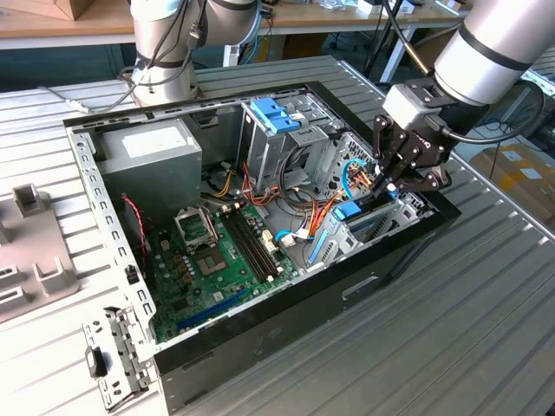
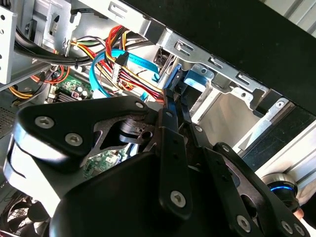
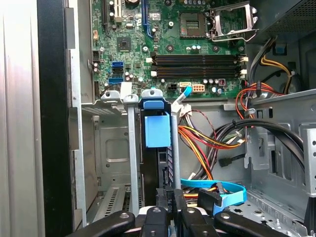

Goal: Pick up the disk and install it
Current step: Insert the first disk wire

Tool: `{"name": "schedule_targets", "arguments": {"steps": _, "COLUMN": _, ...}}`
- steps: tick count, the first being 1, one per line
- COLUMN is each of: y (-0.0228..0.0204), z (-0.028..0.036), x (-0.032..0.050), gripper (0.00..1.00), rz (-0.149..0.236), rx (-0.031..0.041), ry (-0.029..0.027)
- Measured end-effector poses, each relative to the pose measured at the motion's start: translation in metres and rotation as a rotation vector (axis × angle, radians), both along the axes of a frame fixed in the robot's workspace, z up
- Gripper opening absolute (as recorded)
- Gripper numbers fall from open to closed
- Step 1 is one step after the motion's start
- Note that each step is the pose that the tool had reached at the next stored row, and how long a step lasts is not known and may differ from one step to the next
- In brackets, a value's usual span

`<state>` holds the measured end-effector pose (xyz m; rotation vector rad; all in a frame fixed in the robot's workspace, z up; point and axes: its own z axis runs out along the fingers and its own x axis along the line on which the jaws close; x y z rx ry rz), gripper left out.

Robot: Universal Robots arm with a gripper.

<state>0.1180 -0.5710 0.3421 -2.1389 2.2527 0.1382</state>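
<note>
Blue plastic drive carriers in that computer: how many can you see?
2. The disk in its blue carrier stands in the bay beneath the gripper; a paler blue bracket tops the rear cage. Others may be hidden.

The disk [image 3: 157, 129] is mostly hidden inside its bay [image 3: 129, 148].

The arm reaches steeply down; its gripper [image 1: 383, 184] has fingers [image 2: 173, 148] pressed close together

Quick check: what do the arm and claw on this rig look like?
The arm is silver-grey tube with a black band and a grey wrist block. The claw is black, built of jointed linkage plates with silver screw heads and slim fingers. A black cable loops beside the wrist.
</note>
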Motion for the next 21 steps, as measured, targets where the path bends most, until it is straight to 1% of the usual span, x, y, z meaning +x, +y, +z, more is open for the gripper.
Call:
{"name": "schedule_targets", "arguments": {"steps": 4, "y": 0.0000, "z": -0.0002, "x": 0.0000, "gripper": 0.18, "rz": 0.000, "rx": 0.0003, "ry": 0.0000}}
{"name": "schedule_targets", "arguments": {"steps": 5, "y": 0.0000, "z": -0.0001, "x": 0.0000, "gripper": 0.25, "rz": 0.000, "rx": 0.0002, "ry": 0.0000}}
{"name": "schedule_targets", "arguments": {"steps": 6, "y": 0.0000, "z": 0.0002, "x": 0.0000, "gripper": 0.25, "rz": 0.000, "rx": 0.0000, "ry": 0.0000}}
{"name": "schedule_targets", "arguments": {"steps": 7, "y": 0.0000, "z": 0.0035, "x": 0.0000, "gripper": 0.25, "rz": 0.000, "rx": 0.0001, "ry": 0.0000}}
{"name": "schedule_targets", "arguments": {"steps": 8, "y": 0.0000, "z": 0.0093, "x": 0.0000, "gripper": 0.25, "rz": 0.000, "rx": 0.0010, "ry": 0.0000}}
{"name": "schedule_targets", "arguments": {"steps": 9, "y": 0.0000, "z": 0.0134, "x": 0.0000, "gripper": 0.25, "rz": 0.000, "rx": 0.0022, "ry": 0.0000}}
{"name": "schedule_targets", "arguments": {"steps": 14, "y": 0.0000, "z": 0.0184, "x": 0.0000, "gripper": 0.25, "rz": 0.000, "rx": 0.0065, "ry": 0.0000}}
{"name": "schedule_targets", "arguments": {"steps": 15, "y": 0.0000, "z": 0.0187, "x": 0.0000, "gripper": 0.23, "rz": 0.000, "rx": 0.0075, "ry": 0.0000}}
{"name": "schedule_targets", "arguments": {"steps": 16, "y": 0.0001, "z": 0.0189, "x": 0.0000, "gripper": 0.11, "rz": 0.000, "rx": 0.0095, "ry": 0.0000}}
{"name": "schedule_targets", "arguments": {"steps": 17, "y": -0.0006, "z": 0.0188, "x": 0.0000, "gripper": 0.11, "rz": 0.000, "rx": 0.0130, "ry": 0.0000}}
{"name": "schedule_targets", "arguments": {"steps": 18, "y": -0.0025, "z": 0.0172, "x": 0.0006, "gripper": 0.11, "rz": 0.000, "rx": 0.0148, "ry": 0.0036}}
{"name": "schedule_targets", "arguments": {"steps": 21, "y": -0.0051, "z": 0.0131, "x": 0.0019, "gripper": 0.11, "rz": 0.000, "rx": 0.0160, "ry": 0.0115}}
